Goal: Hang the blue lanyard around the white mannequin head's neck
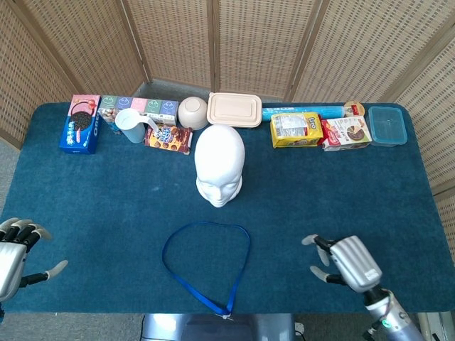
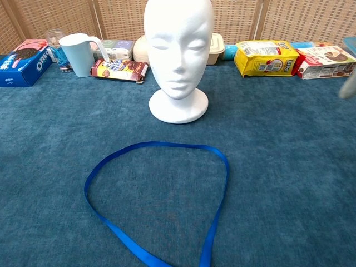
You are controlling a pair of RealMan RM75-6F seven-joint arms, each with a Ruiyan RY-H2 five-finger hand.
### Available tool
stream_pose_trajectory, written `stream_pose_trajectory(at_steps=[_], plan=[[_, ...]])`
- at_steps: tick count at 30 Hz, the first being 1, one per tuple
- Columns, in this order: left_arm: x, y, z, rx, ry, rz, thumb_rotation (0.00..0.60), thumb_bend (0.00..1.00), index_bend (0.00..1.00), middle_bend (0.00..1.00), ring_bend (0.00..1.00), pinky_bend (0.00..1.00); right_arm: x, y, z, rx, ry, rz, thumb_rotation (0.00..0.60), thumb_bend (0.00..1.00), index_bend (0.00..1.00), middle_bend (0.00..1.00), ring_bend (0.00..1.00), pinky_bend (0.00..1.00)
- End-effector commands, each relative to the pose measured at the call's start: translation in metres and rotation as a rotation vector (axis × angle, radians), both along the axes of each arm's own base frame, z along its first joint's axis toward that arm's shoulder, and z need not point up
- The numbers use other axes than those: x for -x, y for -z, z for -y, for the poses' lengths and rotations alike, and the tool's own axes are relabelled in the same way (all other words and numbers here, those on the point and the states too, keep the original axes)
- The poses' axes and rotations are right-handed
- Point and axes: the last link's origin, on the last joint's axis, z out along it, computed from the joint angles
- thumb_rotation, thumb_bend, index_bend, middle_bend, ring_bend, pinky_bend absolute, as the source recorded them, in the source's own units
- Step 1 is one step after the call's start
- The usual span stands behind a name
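On the near middle of the blue surface (image 1: 320, 199), your blue lanyard (image 1: 205, 263) lies flat in an open loop, its clip end at the near edge. Just beyond it stands the white mannequin head (image 1: 220, 165), upright and facing you, apart from the strap with bare cloth between them. Your right robot hand (image 1: 345, 261) hovers over the near right part of the surface, well to the right of the lanyard, fingers spread and holding nothing; in the chest view only a blurred pale tip shows at the right edge. Your left robot hand (image 1: 15, 254) sits at the near left corner, fingers apart and empty, also well away from the strap. Along the far edge runs a row of goods: a blue cookie box (image 1: 80, 123) at the left, a pale mug (image 1: 130, 125), a cookie packet (image 1: 168, 138), a bowl (image 1: 192, 111), a beige lidded container (image 1: 234, 109), a yellow snack bag (image 1: 296, 129), and a blue lidded box (image 1: 387, 124) at the right.
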Motion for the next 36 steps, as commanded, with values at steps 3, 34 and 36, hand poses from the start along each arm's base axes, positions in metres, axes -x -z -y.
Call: stream_pose_trajectory(at_steps=[3, 34, 36], plan=[[-0.002, -0.002, -0.004, 0.005, 0.009, -0.015, 0.344, 0.07, 0.42, 0.39, 0.26, 0.19, -0.017, 0.019, 0.015, -0.038, -0.099, -0.034, 0.6, 0.24, 0.35, 0.89, 1.0, 1.0], [-0.015, 0.011, -0.018, 0.077, 0.039, -0.042, 0.355, 0.07, 0.43, 0.39, 0.26, 0.19, -0.054, 0.09, 0.077, -0.152, -0.386, -0.446, 0.6, 0.25, 0.42, 0.95, 1.0, 1.0], [-0.015, 0.012, -0.019, 0.082, 0.036, -0.043, 0.354, 0.07, 0.43, 0.39, 0.26, 0.19, -0.056, 0.092, 0.078, -0.152, -0.391, -0.455, 0.6, 0.24, 0.43, 0.94, 1.0, 1.0]])
